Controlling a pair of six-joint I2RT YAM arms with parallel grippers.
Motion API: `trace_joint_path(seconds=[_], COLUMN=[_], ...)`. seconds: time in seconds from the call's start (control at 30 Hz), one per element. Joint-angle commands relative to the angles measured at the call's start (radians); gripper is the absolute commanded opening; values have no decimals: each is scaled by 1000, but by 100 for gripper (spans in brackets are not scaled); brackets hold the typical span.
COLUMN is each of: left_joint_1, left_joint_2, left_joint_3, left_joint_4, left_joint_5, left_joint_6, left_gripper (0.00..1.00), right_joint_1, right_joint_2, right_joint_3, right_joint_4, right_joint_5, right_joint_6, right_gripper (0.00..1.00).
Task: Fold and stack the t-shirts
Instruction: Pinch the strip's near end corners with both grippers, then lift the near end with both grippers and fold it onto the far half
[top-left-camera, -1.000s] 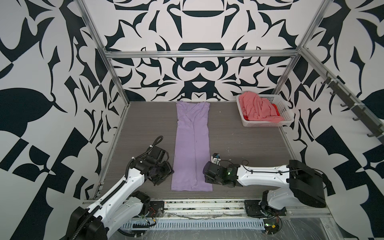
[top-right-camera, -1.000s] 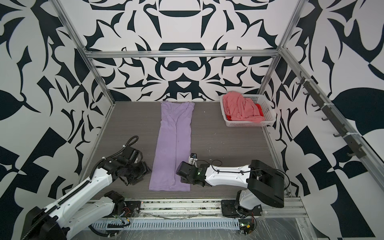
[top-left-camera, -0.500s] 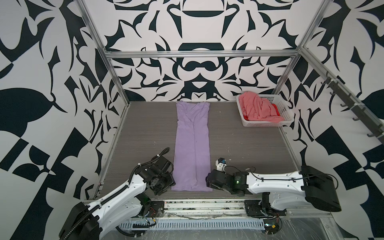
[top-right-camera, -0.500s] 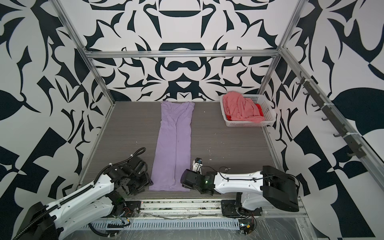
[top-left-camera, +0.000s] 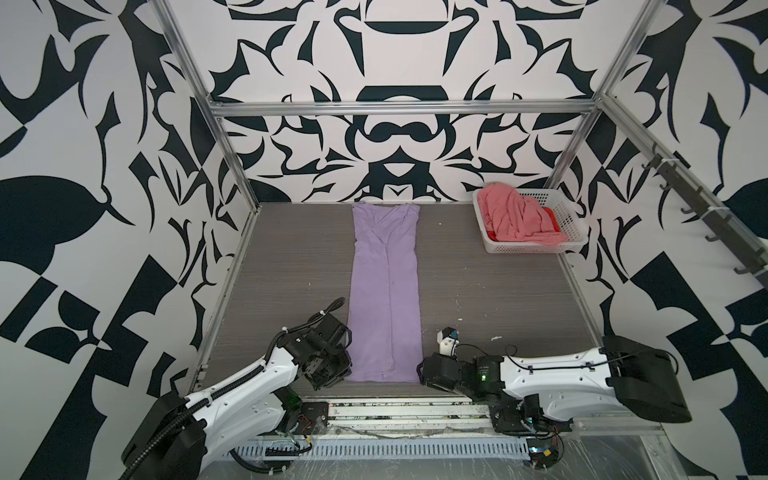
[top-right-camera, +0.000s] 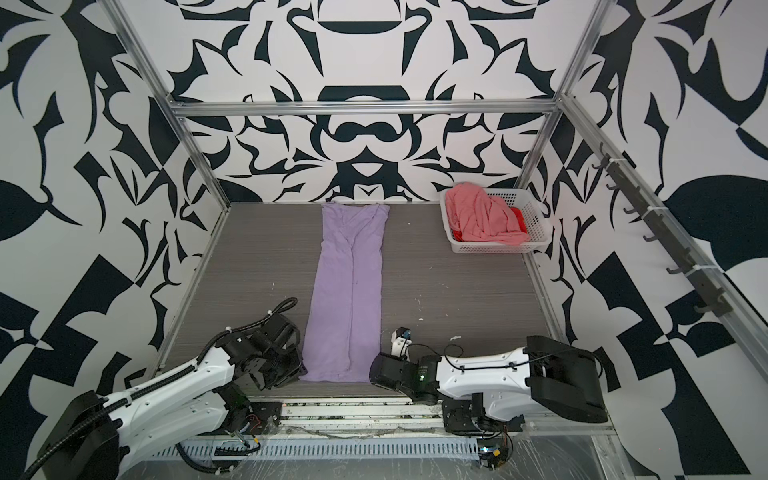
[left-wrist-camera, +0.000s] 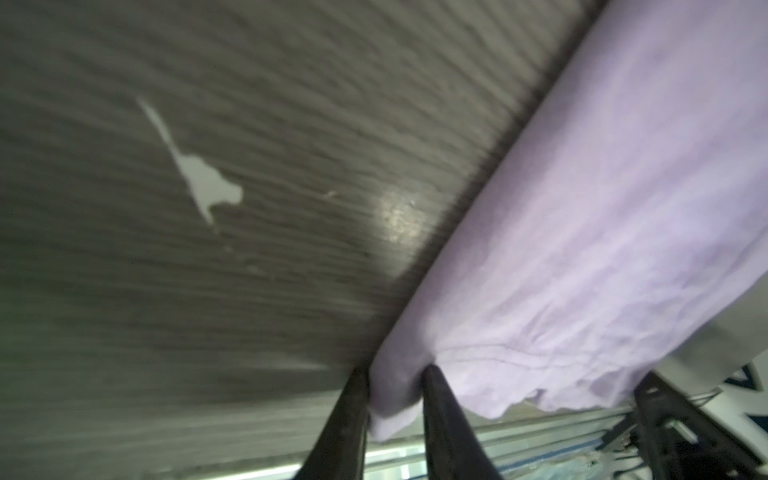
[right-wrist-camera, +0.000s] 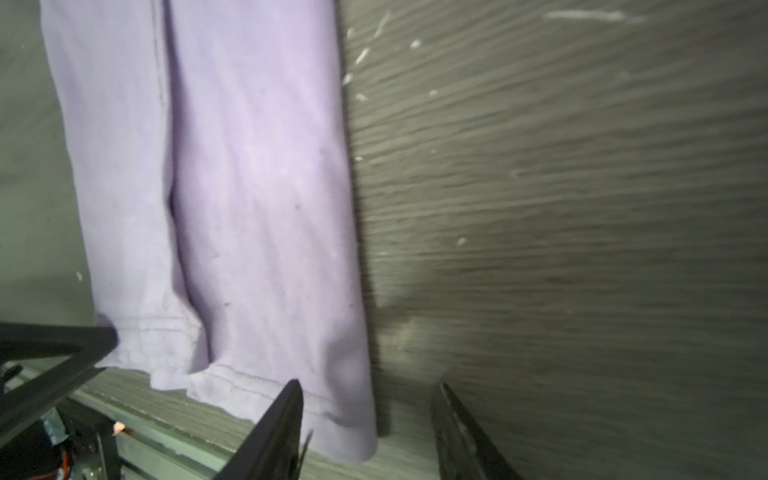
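Status: the lavender cloth t-shirt (top-left-camera: 384, 291) lies flat on the grey wood-grain bench (top-left-camera: 478, 291) as a long narrow strip, sides folded in, neck toward the rear wall. Lengthwise folding is judged complete; the crosswise fold is not yet made. The left hand (left-wrist-camera: 395, 374) is clamped on one near hem corner. The right hand (right-wrist-camera: 368, 384) straddles the other corner, fingers apart. The salmon-pink cloth t-shirt (top-left-camera: 515, 216) and red cloth t-shirt (top-left-camera: 550, 216) lie crumpled in the white perforated plastic basket (top-left-camera: 532, 248). No stack exists.
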Motion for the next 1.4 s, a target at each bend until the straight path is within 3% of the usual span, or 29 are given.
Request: trace_joint_path(seconds=[0.0, 0.17, 0.33, 0.4, 0.47, 0.63, 0.7, 0.87, 0.9, 0.97, 1.03, 1.17, 1.37], left_joint_1=[-5, -4, -5, -4, -5, -4, -4, -5, -4, -4, -5, -4, -4], left_joint_2=[3, -12, -34, -38, -41, -48, -54, -85, -93, -109, -120, -116, -94], left_joint_3=[-29, -27, -27, -27, -27, -27, -27, -20, -17, -13, -11, -8, -3], left_joint_4=[-7, 0, 1, 2, 1, 1, 0, -34, -45, -59, -64, -64, -54], left_joint_5=[-15, -16, -9, -5, -5, 1, 5, 4, 1, -3, -4, -3, 7], left_joint_6=[-10, -7, -4, -2, -2, 7, 8, 14, 16, 18, 19, 21, 44], left_gripper=[14, 0, 0, 0, 0, 0, 0, 0, 0, 0, 0, 0, 0], right_joint_1=[9, 7, 7, 7, 8, 15, 16, 20, 20, 20, 20, 21, 20], right_joint_2=[22, 69, 127, 137, 145, 167, 161, 105, 91, 63, 35, 8, 12], right_joint_3=[-22, -30, 2, 23, 51, 90, 100, 96, 91, 69, 37, -30, -41], right_joint_4=[48, 128, 138, 100, 37, -17, -48, -99, -108, -102, -61, 59, 92], right_joint_5=[-4, -31, -54, -54, -53, -46, -33, -6, -2, 6, 14, 14, 8], right_joint_6=[28, 28, 21, 23, 22, 25, 33, 38, 39, 40, 46, 63, 68], right_gripper=[46, 41, 40, 46, 46, 9, 4, 9, 12, 30, 36, 35, 35])
